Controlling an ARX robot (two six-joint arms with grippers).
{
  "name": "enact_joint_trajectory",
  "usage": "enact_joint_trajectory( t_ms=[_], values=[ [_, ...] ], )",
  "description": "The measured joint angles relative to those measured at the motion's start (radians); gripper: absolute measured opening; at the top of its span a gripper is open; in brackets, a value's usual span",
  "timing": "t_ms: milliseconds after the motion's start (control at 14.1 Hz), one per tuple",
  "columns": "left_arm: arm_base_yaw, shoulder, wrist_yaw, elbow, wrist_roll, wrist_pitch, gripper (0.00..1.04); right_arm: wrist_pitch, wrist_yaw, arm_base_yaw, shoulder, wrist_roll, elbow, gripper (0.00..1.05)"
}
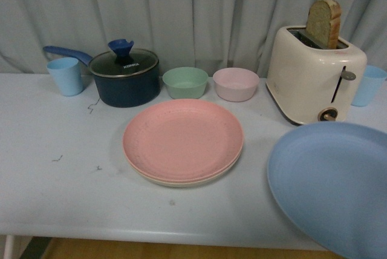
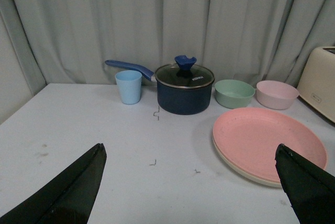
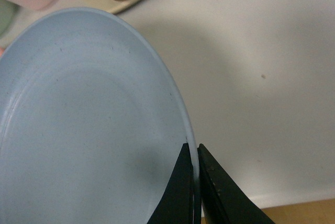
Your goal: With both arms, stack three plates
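Right wrist view only: the right gripper (image 3: pixel 194 182) has its two black fingers (image 3: pixel 175 192) pinched on the rim of the blue plate (image 3: pixel 78 130), one finger over the inner face and one outside the edge; the front view shows the same blue plate (image 1: pixel 332 183) but no gripper at all (neither arm appears there). Taking the toaster (image 1: pixel 314 80) as landmark, the blue plate sits nearest the camera, in front of the toaster, cut off by the frame at its right and lower edge; it is lifted off the table. It is matte, shallow, with faint concentric rings on its inner face. Left wrist view only: the left gripper (image 2: pixel 191 182) stands spread wide, its two black fingertips (image 2: pixel 73 187) at opposite sides of the frame above the table, holding nothing. Left of the toaster and slightly nearer lies the pink plate (image 1: pixel 183 138), matte, stacked directly on a cream plate (image 1: pixel 181 181) of which only a thin rim shows beneath. Farther back, just left of the toaster, stand a pink bowl (image 1: pixel 236 83), then a green bowl (image 1: pixel 185 81), then a dark blue lidded pot (image 1: pixel 124 77) and a light blue cup (image 1: pixel 65 75). A slice of bread (image 1: pixel 325 23) stands upright in the toaster slot; a grey curtain (image 1: pixel 181 11) hangs behind everything.
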Motion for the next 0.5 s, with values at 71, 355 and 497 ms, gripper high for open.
enact_joint_trajectory(
  t_ms=[71,355,497],
  values=[
    [0.0,0.0,0.0,0.0,0.0,0.0,0.98,-0.016,-0.048,0.011,-0.088,0.012,-0.009,0.02],
    [0.0,0.0,0.0,0.0,0.0,0.0,0.98,-0.023,0.049,0.308,0.038,0.209,0.239,0.02],
    [0.0,0.0,0.0,0.0,0.0,0.0,0.98,-0.092,0.124,0.406,0.168,0.25,0.396,0.02]
  ],
)
